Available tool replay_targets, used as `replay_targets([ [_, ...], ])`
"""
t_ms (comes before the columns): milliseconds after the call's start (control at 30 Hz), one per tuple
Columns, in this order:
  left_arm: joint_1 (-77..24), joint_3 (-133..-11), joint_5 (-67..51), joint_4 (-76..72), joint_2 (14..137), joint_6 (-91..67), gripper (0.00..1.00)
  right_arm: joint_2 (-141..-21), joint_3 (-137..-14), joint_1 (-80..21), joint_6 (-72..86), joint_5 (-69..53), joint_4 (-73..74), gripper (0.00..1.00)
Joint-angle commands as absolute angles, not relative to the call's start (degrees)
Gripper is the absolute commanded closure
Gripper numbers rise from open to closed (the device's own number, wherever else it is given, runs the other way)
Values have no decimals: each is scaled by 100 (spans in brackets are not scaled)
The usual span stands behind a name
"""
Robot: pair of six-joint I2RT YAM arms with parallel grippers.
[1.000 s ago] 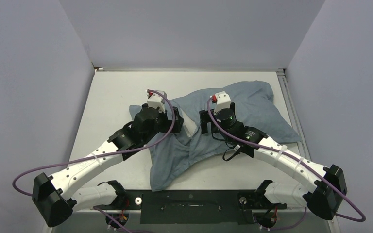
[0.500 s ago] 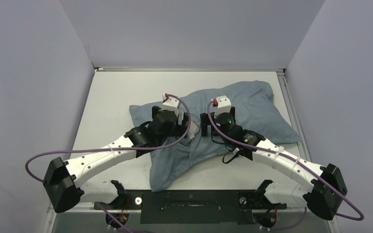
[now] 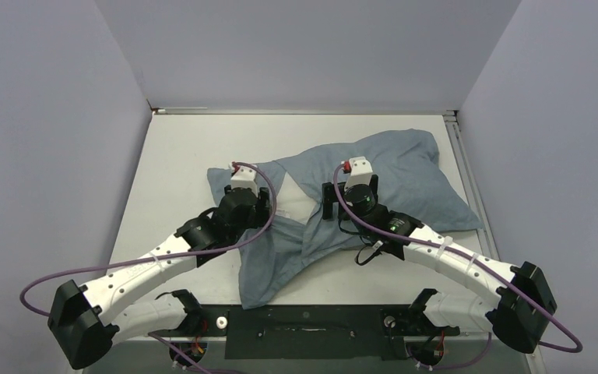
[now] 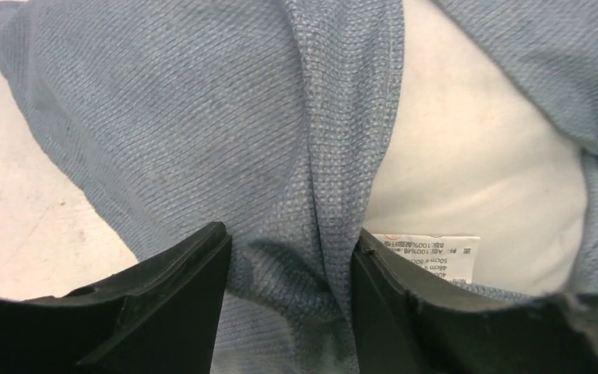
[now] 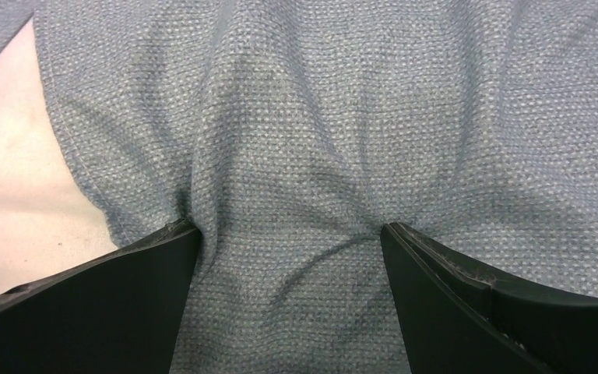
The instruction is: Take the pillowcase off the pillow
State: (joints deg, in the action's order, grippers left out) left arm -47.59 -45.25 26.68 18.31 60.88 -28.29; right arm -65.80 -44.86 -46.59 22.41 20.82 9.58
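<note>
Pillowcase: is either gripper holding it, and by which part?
The left gripper is closing on a fold of the pillowcase beside its open hem; the right gripper stands open, pressing on it, not clamping.

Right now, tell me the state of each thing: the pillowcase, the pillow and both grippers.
pillowcase: on the pillow, grey-blue face up, rumpled, mouth parted.
pillow: mostly covered, a white patch bared at the opening.
left gripper: jaws astride a pillowcase fold, grip unclear.
right gripper: open wide, pressed onto the pillowcase.
</note>
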Motion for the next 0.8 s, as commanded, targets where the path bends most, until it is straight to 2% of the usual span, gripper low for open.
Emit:
replay_targets([
  [0,-4439,-4209,2419,1978,5685,-3005,48,-6674,-4430,-4558,2425,2482,1342,10],
  [267,-4066,-3661,2761,2615,5312,-3897,100,-6724,-4348,-3992,2624,2176,1444,10],
  [433,-4043,-3315,2490,2599,5203,-4482,100,-6671,-4298,-3877,2562,1926,1347,10],
  [767,-4043,-2706,1622,1474,4956,-4198,100,-6303,-4754,-4288,2246,1633,1595,10],
])
